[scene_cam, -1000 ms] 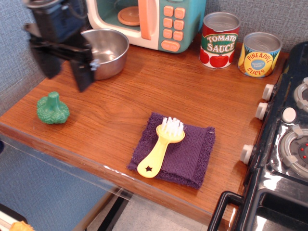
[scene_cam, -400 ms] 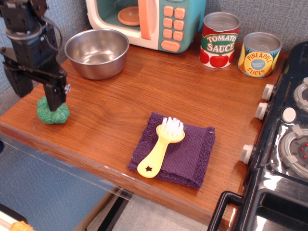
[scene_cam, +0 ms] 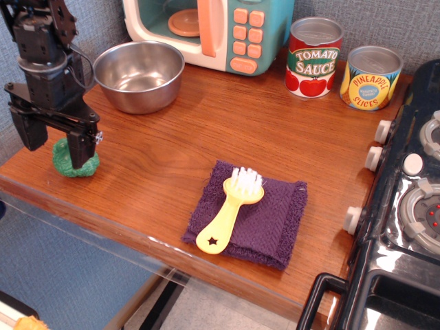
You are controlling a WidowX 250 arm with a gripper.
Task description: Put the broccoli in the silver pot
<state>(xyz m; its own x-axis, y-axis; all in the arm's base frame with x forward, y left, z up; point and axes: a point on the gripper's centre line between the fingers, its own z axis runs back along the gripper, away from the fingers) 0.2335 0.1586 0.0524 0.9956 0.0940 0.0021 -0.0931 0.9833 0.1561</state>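
**Observation.image view: gripper straddling the broccoli at the left edge**

Observation.image shows a wooden table (scene_cam: 206,137) running from the upper middle down to the lower centre of the frame; at the left edge, the black gripper (scene_cam: 56,148) hangs straight down from its arm, fingers spread apart; one finger (scene_cam: 80,148) sits in front of the broccoli (scene_cam: 69,161), the other (scene_cam: 29,130) stands off to its left, past the table's edge as seen from here; the green head peeks out below and between them, resting on the wood near the left corner; whether either finger touches it cannot be told from this angle.

Up and to the right of the gripper, in the upper left of the frame, the silver pot (scene_cam: 139,75) sits upright on the table with nothing inside; it is apart from the broccoli and just in front of a toy microwave (scene_cam: 206,31) at the top edge; right of the microwave stand a tomato sauce can (scene_cam: 313,58) and a pineapple can (scene_cam: 371,78), side by side near the back wall.

Lower centre, a purple cloth (scene_cam: 265,220) lies flat, with a yellow brush (scene_cam: 227,213) on top, bristles toward the back, handle toward the front edge; a black toy stove (scene_cam: 405,206) fills the right side of the frame.
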